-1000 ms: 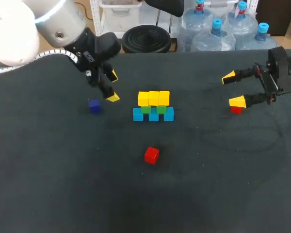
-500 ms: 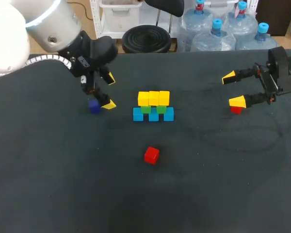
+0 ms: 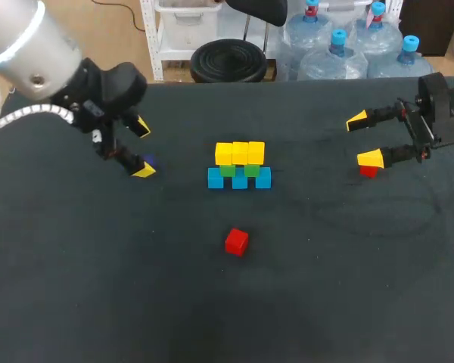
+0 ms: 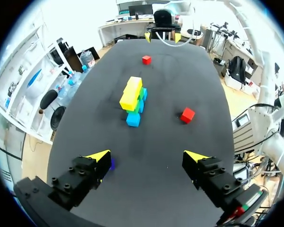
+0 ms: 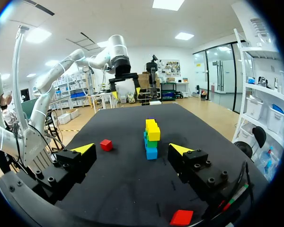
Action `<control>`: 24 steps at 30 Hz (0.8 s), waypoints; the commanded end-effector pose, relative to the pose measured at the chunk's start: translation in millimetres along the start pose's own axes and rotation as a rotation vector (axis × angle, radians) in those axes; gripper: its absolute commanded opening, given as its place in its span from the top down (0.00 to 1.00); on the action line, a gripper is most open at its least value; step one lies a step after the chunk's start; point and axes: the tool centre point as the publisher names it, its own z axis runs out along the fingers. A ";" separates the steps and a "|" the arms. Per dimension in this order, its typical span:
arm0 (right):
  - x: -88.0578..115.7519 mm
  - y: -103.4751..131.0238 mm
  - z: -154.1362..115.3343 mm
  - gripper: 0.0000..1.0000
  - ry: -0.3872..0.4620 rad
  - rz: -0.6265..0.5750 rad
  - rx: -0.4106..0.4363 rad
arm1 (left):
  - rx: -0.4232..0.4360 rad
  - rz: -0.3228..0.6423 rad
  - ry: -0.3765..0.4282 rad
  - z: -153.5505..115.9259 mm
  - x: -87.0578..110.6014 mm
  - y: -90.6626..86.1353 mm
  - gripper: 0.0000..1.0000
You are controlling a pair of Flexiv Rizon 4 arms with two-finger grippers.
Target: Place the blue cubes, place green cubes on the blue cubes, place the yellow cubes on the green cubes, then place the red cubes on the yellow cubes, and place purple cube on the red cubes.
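Mid-table stands a stack: three blue cubes (image 3: 239, 179) in a row, green cubes (image 3: 251, 171) on them, yellow cubes (image 3: 240, 153) on top. It also shows as the stack (image 4: 132, 99) in the left wrist view and as the stack (image 5: 151, 135) in the right wrist view. One red cube (image 3: 237, 242) lies in front of it. My left gripper (image 3: 142, 149) hangs open left of the stack, over the purple cube (image 3: 150, 161). Only a sliver of the purple cube (image 4: 112, 164) shows beside one finger. My right gripper (image 3: 363, 139) is open at the far right. A second red cube (image 3: 368, 172) lies by its lower fingertip (image 5: 180, 149).
Dark cloth covers the table (image 3: 325, 287). The lone red cube (image 4: 187, 115) lies ahead of my left gripper (image 4: 147, 156), off to one side of the stack. The second red cube (image 5: 181, 217) sits close under my right gripper (image 5: 131, 149).
My left arm has swung left, away from the stack, and its lower fingertip now covers most of the purple cube. The right arm and all cubes have stayed put.
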 end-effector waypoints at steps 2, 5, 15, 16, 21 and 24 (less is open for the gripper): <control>0.3 -0.4 0.5 0.00 0.000 -0.001 0.000 | -0.052 0.036 -0.148 -12.8 18.3 -13.9 0.00; 0.3 -0.4 0.5 0.00 0.000 -0.001 0.000 | -0.057 0.027 -0.202 -16.0 23.1 -12.7 0.00; 0.3 -0.4 0.5 0.00 0.000 -0.001 0.000 | -0.042 0.053 -0.223 -17.7 22.5 -12.6 0.00; 0.3 -0.4 0.5 0.00 0.000 -0.001 0.000 | -0.042 0.053 -0.223 -17.7 22.5 -12.6 0.00; 0.3 -0.4 0.5 0.00 0.000 -0.001 0.000 | -0.042 0.053 -0.223 -17.7 22.5 -12.6 0.00; 0.6 -5.7 -3.9 0.00 0.037 -0.018 0.023 | -0.042 0.053 -0.223 -17.7 22.5 -12.6 0.00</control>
